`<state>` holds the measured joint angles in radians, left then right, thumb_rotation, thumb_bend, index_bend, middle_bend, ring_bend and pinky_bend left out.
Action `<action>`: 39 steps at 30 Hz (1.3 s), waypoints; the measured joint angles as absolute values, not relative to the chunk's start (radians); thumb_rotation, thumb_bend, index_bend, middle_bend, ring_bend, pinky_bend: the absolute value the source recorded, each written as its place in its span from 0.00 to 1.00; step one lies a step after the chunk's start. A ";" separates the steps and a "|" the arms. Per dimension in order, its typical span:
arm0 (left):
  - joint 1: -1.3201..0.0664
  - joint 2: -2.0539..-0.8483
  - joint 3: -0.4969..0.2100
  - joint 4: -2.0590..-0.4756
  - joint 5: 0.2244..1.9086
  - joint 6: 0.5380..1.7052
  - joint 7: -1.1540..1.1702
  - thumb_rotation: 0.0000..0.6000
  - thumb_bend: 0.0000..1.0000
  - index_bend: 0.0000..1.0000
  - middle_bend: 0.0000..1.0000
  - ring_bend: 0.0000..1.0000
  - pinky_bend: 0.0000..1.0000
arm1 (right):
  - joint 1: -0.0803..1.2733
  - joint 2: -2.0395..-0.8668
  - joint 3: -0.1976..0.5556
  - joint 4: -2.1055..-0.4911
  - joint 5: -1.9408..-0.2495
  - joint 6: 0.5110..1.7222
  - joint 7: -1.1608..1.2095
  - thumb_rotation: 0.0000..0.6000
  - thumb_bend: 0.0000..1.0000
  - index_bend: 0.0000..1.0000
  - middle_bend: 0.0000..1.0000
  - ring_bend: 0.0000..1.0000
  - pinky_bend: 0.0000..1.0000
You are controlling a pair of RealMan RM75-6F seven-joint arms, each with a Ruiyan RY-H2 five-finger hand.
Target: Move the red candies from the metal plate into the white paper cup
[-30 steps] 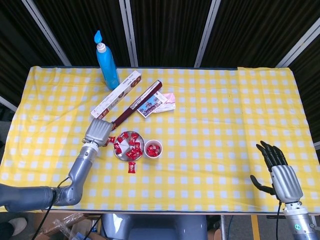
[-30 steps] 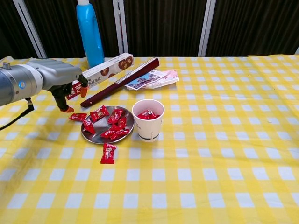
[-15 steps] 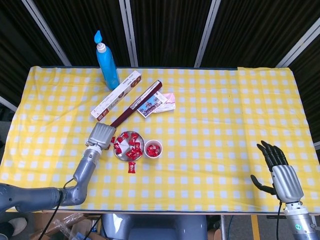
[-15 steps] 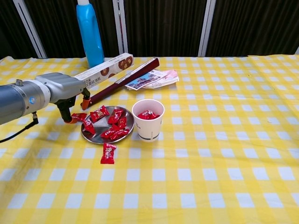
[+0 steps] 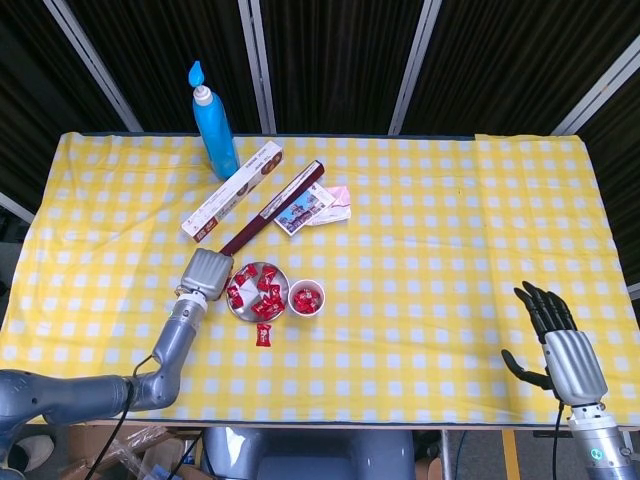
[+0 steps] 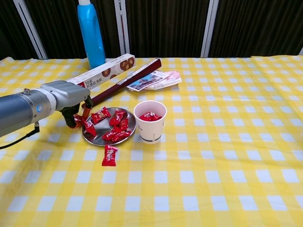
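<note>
The metal plate [image 6: 93, 137] [image 5: 241, 312] holds several red candies [image 6: 116, 124]. To its right stands the white paper cup [image 6: 150, 125] [image 5: 306, 299] with red candies [image 6: 150, 116] inside. One candy [image 6: 109, 155] [image 5: 264, 334] lies on the cloth in front of the plate. My left hand [image 6: 68, 97] [image 5: 204, 274] is low at the plate's left rim, fingertips on either side of a candy [image 6: 80, 118] there; whether it grips that candy is unclear. My right hand [image 5: 558, 345] hovers at the near right table edge, fingers apart and empty.
A blue bottle [image 6: 91, 33] [image 5: 213, 120] stands at the back left. A long white box [image 6: 106, 68], a dark red stick box [image 6: 125, 82] and some printed cards [image 6: 156, 79] lie just behind the plate. Yellow checked cloth covers the table.
My left hand has come down and moved nearer to the plate's left rim, its fingertips now at the candy there. The right hand has not moved.
</note>
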<state>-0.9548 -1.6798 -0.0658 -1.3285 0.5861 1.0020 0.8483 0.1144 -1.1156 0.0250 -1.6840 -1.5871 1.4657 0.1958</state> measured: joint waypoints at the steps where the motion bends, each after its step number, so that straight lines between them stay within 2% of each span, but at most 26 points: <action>1: -0.953 -1.682 -0.066 -1.327 0.593 1.001 0.845 1.00 0.44 0.58 0.95 1.00 0.99 | 0.115 -1.115 0.025 -1.684 -1.586 1.465 0.196 1.00 0.39 0.00 0.00 0.00 0.00; 9: -0.937 -1.643 -0.071 -1.376 0.643 1.021 0.829 1.00 0.44 0.58 0.95 1.00 0.99 | 0.114 -1.114 0.025 -1.686 -1.586 1.464 0.199 1.00 0.39 0.00 0.00 0.00 0.00; 16: -0.923 -1.508 -0.100 -1.528 0.691 1.057 0.800 1.00 0.44 0.56 0.95 1.00 0.99 | 0.116 -1.115 0.025 -1.688 -1.588 1.463 0.196 1.00 0.39 0.00 0.00 0.00 0.00; 21: -0.919 -1.437 -0.147 -1.626 0.739 1.076 0.751 1.00 0.44 0.54 0.93 0.99 0.99 | 0.116 -1.117 0.024 -1.688 -1.588 1.461 0.191 1.00 0.39 0.00 0.00 0.00 0.00; 25: -0.935 -1.459 -0.168 -1.638 0.767 1.077 0.738 1.00 0.43 0.53 0.92 0.99 0.99 | 0.116 -1.117 0.026 -1.688 -1.583 1.461 0.191 1.00 0.39 0.00 0.00 0.00 0.00; 33: -1.011 -1.586 -0.198 -1.618 0.785 1.063 0.777 1.00 0.42 0.53 0.92 0.99 0.99 | 0.115 -1.118 0.029 -1.684 -1.580 1.463 0.191 1.00 0.39 0.00 0.00 0.00 0.00; 39: -1.061 -1.652 -0.212 -1.604 0.762 1.056 0.833 1.00 0.37 0.52 0.92 0.99 0.99 | 0.115 -1.117 0.031 -1.684 -1.580 1.466 0.195 1.00 0.39 0.00 0.00 0.00 0.00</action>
<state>-1.0611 -1.6521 -0.2122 -1.6038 0.7620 1.0559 0.8329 0.1146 -1.1170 0.0309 -1.6835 -1.5805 1.4664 0.1950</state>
